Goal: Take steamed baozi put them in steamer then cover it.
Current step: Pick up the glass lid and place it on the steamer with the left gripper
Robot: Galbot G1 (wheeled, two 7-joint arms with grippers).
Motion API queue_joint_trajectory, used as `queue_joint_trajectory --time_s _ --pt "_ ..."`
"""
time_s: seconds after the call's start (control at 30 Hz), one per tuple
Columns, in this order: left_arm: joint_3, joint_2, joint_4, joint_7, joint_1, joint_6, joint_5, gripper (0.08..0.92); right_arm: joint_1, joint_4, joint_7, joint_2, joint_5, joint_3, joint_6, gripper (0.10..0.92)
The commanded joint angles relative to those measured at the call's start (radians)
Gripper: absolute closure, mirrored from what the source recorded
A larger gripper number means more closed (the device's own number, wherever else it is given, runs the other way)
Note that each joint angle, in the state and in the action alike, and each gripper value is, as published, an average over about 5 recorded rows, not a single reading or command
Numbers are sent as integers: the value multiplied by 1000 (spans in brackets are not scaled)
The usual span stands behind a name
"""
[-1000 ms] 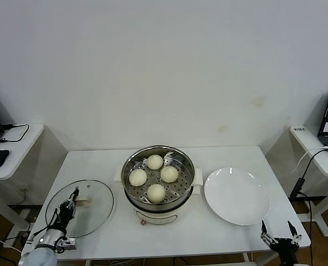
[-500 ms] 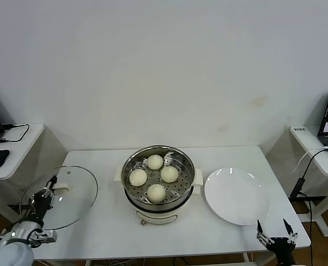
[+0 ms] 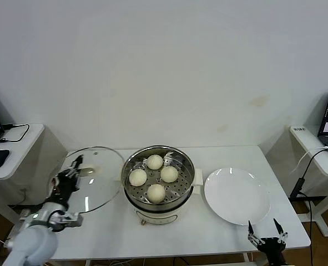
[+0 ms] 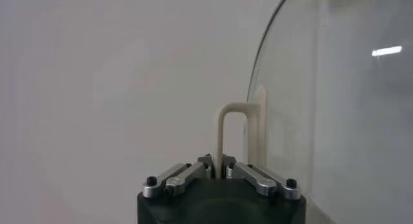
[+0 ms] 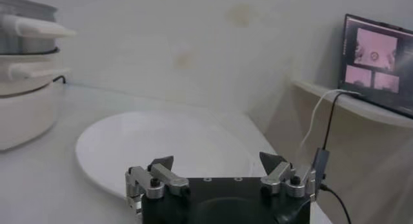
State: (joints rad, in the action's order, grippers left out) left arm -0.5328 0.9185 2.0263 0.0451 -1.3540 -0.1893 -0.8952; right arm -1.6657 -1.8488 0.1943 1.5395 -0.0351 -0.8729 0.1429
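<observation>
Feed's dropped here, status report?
Left gripper shut on glass lid handle, lid lifted beside steamer. Four baozi inside. Right gripper open, idle by plate.

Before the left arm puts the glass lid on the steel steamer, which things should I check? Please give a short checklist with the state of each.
1. All four creamy white round buns lie inside the round stainless-steel steamer: ok.
2. The flat white plate has nothing on it: ok.
3. The left claw is shut on the white handle of the round glass lid: ok.
4. The lid is lifted and tilted, beside the steamer on its left, not yet above it: not ok for lowering.
5. Nothing stands on the steamer rim to block the lid: ok.
6. The right claw is open, low at the table's front edge near the plate, away from the steamer: ok.
</observation>
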Motion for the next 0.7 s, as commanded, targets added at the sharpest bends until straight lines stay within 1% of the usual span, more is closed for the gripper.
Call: queue_joint_trajectory --time_s 0.03,0.33,0.5,0.7 --pt "376 51 46 77 250 -180 -114 852 4 9 -5 14 -68 31 13 203" --pt "537 170 -41 168 427 -253 -247 852 19 27 -10 35 -104 51 20 203" --pt "585 245 -94 210 473 -260 -334 852 17 37 -16 36 -117 54 27 203" --pt "621 307 -148 235 503 -268 -369 852 17 46 -19 37 -125 53 33 203"
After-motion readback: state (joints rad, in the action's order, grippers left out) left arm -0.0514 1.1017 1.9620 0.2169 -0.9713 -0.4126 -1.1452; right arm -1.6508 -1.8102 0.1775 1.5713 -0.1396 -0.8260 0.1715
